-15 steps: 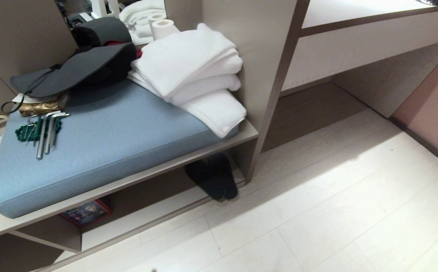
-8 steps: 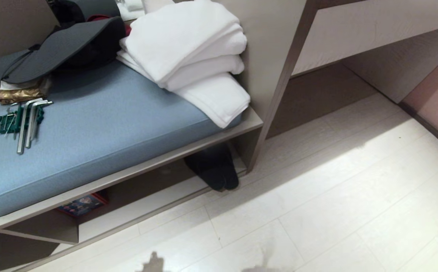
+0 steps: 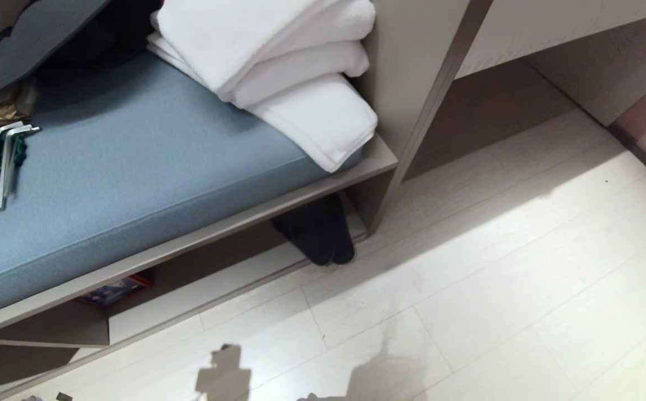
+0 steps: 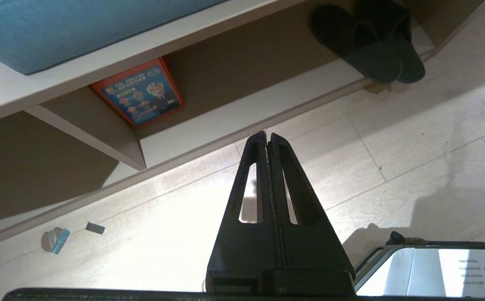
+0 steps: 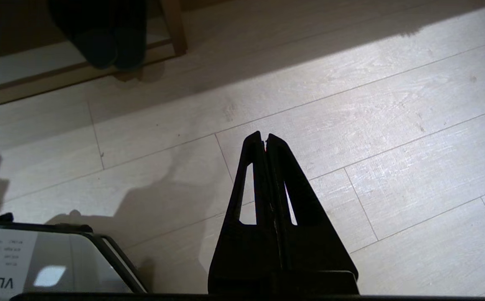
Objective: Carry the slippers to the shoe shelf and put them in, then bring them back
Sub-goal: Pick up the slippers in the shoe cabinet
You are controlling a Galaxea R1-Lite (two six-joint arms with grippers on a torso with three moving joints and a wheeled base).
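The pair of dark, soft, round-toed slippers [image 3: 318, 234] sits side by side in the low open shoe shelf [image 3: 228, 278] of the brownish wood bench. They are at the shelf's end beside the upright side panel [image 3: 412, 106], and their toes poke out over the shelf's front edge toward the pale wood floor [image 3: 495, 267].

Since a second ago the whole head view has tipped downward. The camera moved, not the things. The folded white towels [image 3: 284, 72] on the flat blue seat cushion [image 3: 117, 167] now reach the top of the picture, the silver bent metal keys [image 3: 1, 161] sit at the left edge, and more floor shows below. Grey shadows now fall on the floor in front of the shelf. The slippers lie in the same spot on the shelf as before.

The left gripper [image 4: 267, 136] hangs over the floor in front of the shelf, its two black fingers pressed together, holding nothing. An orange and blue picture book [image 4: 140, 93] lies farther along the shelf from the slippers. The right gripper [image 5: 263, 137] hangs over the floor too, fingers together and empty, with the slippers [image 5: 106, 35] well apart from it.
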